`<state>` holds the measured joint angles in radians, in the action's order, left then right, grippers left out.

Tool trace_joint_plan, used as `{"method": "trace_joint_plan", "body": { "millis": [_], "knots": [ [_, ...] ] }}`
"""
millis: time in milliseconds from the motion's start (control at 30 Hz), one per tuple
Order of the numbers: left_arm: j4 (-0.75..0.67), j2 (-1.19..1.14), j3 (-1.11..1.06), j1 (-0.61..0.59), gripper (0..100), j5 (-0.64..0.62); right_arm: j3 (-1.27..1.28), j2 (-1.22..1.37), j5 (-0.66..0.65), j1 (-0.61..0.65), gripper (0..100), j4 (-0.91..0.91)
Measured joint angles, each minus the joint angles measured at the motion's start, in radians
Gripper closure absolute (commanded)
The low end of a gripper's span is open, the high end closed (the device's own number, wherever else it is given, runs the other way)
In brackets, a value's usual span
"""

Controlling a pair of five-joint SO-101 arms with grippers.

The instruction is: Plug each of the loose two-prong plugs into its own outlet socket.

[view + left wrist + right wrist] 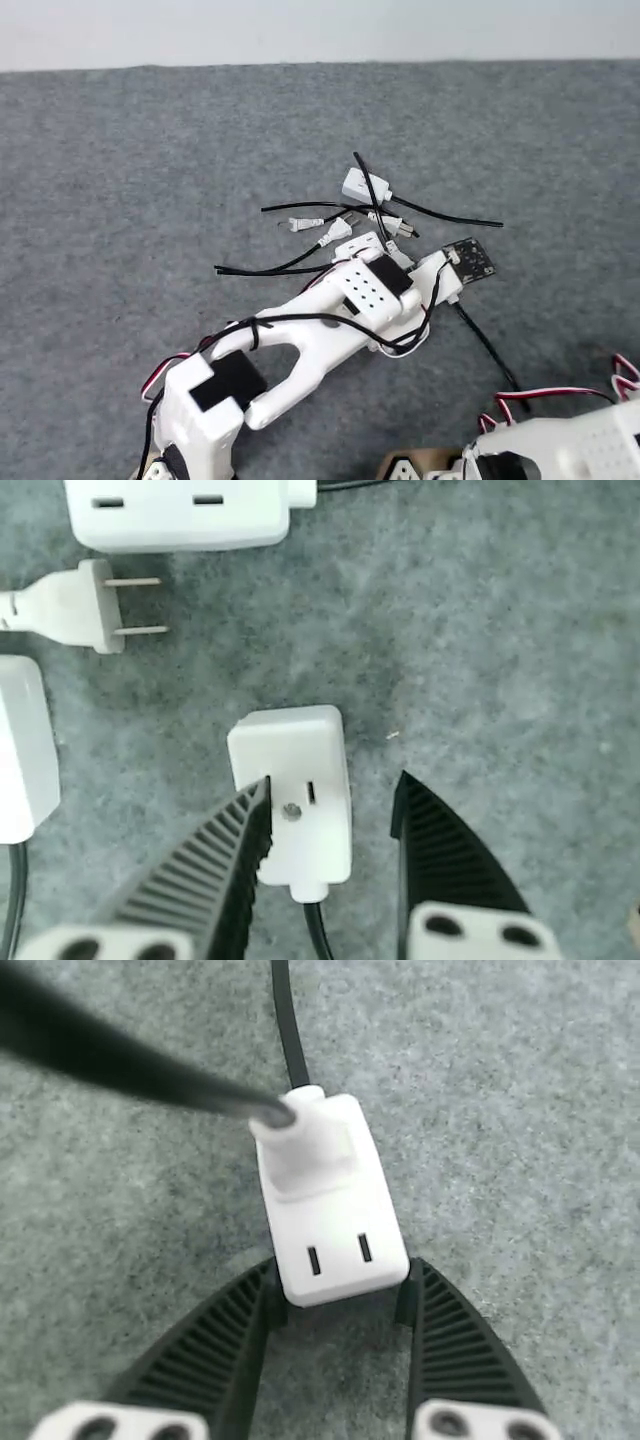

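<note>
On the grey carpet (120, 150): loose plug (75, 610) lies near the small socket (295, 745).
Left gripper (331, 785): fingers open, astride the small socket.
Right gripper (342, 1275): fingers closed on the corded socket (330, 1200), at its slotted end.
Handling: probably light, stiff, smooth plastic; better pinch the flat sides, not the cord.

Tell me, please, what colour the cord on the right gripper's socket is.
The socket has a black cord; the right wrist view shows it best.

Check: outlet socket (330, 1210) smooth plastic, slight gloss. Plug prongs (135, 582) bare metal. Your left gripper fingers (215, 860) matt ribbed plastic. Table cover (500, 630) rough cloth.
</note>
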<state>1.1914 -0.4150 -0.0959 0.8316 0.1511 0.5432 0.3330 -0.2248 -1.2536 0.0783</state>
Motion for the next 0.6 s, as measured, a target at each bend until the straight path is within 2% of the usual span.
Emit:
{"method": "trace_joint_plan", "body": {
  "millis": [200, 367, 600],
  "knots": [
    [0.031, -0.009, 0.011, -0.008, 81, 0.000, 0.000, 0.000, 0.000, 0.000, 85.1, 0.000],
    [0.055, -0.046, -0.006, -0.066, 81, -0.006, 0.000, 0.000, 0.002, 0.000, 85.1, 0.000],
    [0.064, -0.046, -0.008, -0.055, 81, 0.034, 0.000, 0.000, 0.002, -0.002, 85.1, 0.000]
  ]
}}
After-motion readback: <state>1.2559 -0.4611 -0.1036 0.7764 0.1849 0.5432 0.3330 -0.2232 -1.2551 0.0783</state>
